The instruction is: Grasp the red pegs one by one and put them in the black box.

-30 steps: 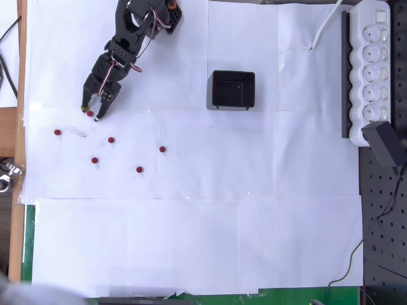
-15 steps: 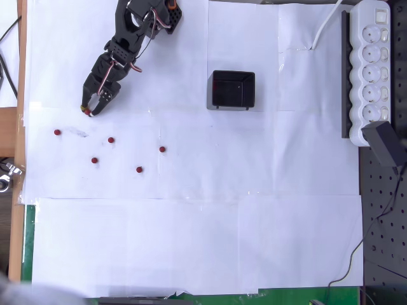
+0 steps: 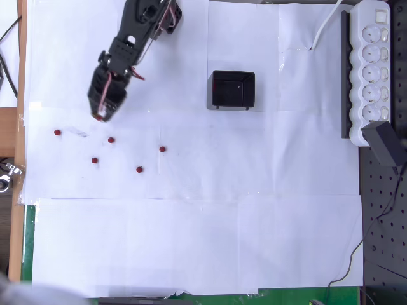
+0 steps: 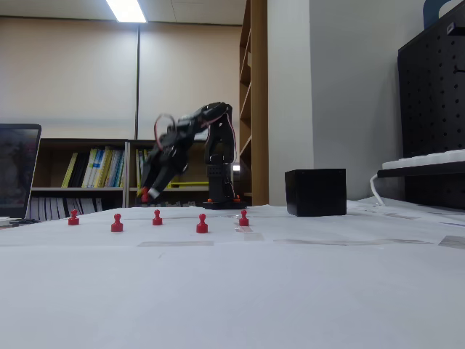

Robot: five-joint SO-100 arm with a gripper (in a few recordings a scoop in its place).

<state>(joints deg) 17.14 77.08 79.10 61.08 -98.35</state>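
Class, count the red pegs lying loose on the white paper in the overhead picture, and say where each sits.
5: far left, upper middle, lower left, bottom, rightmost. A sixth peg is held in the gripper; any inside the black box are hidden.

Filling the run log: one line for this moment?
hand: shut on red peg, lifted off table | loose red pegs: five on paper | black box: right of arm
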